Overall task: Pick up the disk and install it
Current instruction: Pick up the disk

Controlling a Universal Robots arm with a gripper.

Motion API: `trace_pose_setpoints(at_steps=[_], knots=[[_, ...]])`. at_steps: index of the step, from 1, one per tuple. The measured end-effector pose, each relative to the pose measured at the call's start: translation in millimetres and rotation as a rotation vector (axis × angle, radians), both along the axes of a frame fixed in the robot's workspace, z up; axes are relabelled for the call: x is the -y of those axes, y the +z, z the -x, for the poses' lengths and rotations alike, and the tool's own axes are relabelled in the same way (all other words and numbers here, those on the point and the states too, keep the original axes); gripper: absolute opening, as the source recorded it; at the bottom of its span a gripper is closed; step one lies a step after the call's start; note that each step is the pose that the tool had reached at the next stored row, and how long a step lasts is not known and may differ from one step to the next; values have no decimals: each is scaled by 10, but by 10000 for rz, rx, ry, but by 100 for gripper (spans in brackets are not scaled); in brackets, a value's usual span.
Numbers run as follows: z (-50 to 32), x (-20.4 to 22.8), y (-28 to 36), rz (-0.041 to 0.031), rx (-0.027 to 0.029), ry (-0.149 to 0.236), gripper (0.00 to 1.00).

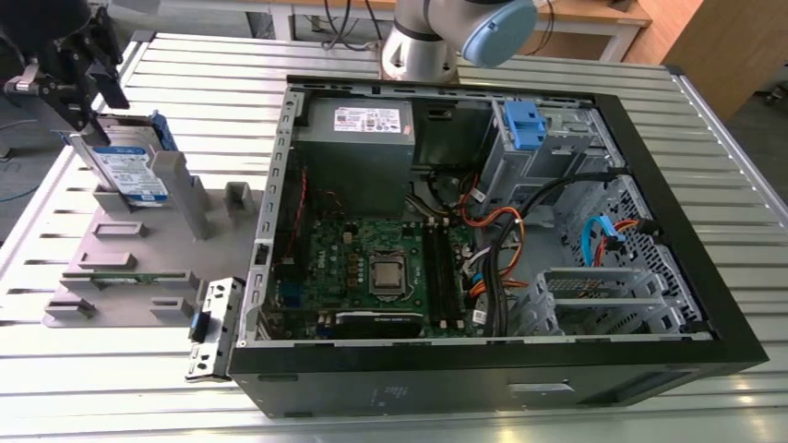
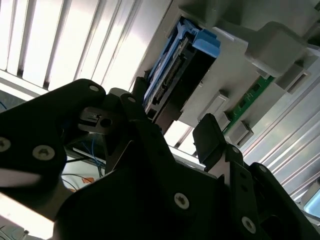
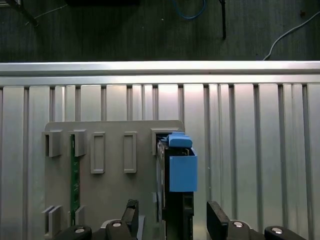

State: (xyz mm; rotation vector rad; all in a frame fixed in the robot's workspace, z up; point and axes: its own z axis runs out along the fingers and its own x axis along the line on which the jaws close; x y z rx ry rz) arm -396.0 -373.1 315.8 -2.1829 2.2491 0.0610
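The disk point(image 1: 133, 173), silver with a white-and-blue label and a blue carrier, stands on edge in a slot of the grey holder block point(image 1: 148, 249) at the exterior view's left. My gripper point(image 1: 77, 109) hangs over its upper end. In the first wrist view the disk point(image 3: 181, 172) is seen edge-on, and my gripper point(image 3: 172, 220) is open with one finger point(image 3: 131, 215) on each side of it, apart from it. The second wrist view has the disk point(image 2: 172, 75) just beyond the gripper point(image 2: 172, 122).
An open computer case point(image 1: 689, 221) lies at the exterior view's right, with a grey power-supply box point(image 1: 357, 138), a motherboard point(image 1: 382, 268), cables and a drive bay with a blue latch point(image 1: 523, 125). The holder also carries a green memory stick point(image 3: 75, 175). A small bracket point(image 1: 209, 328) lies beside the case.
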Motion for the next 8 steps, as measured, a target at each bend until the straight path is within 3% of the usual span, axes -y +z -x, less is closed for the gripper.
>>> trace_pose_setpoints(at_steps=[8], knots=[[4, 0, -91, 25, 0, 18, 65]])
